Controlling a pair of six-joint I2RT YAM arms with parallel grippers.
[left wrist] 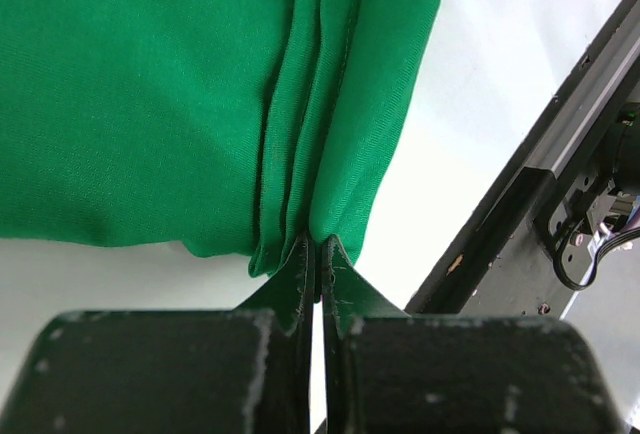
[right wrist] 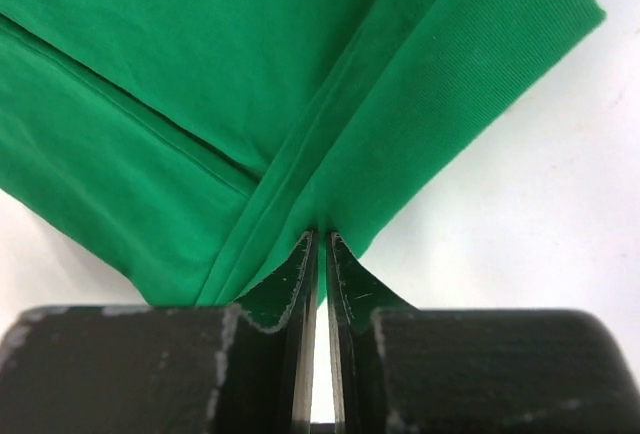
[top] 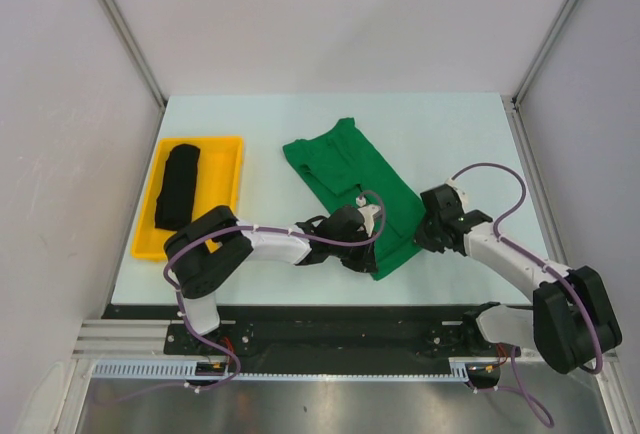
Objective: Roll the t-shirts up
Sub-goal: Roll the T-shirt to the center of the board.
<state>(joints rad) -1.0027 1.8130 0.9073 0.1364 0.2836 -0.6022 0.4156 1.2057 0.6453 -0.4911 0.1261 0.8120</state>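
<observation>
The bright green t-shirt [top: 350, 179] lies folded lengthwise on the white table, running from the far middle to the near edge. My left gripper [top: 360, 254] is shut on its near hem at the left corner; the pinched green cloth [left wrist: 330, 154] bunches into pleats at the fingertips. My right gripper [top: 418, 239] is shut on the near hem at the right corner, with the green cloth [right wrist: 330, 104] drawn into a fold between the jaws. The black t-shirt [top: 177, 186] is a long rolled bundle lying in the yellow tray.
The yellow plastic tray [top: 232, 194] sits at the left of the table. The table's near edge and the black metal rail [left wrist: 560, 164] are close to the left gripper. Grey walls stand on both sides.
</observation>
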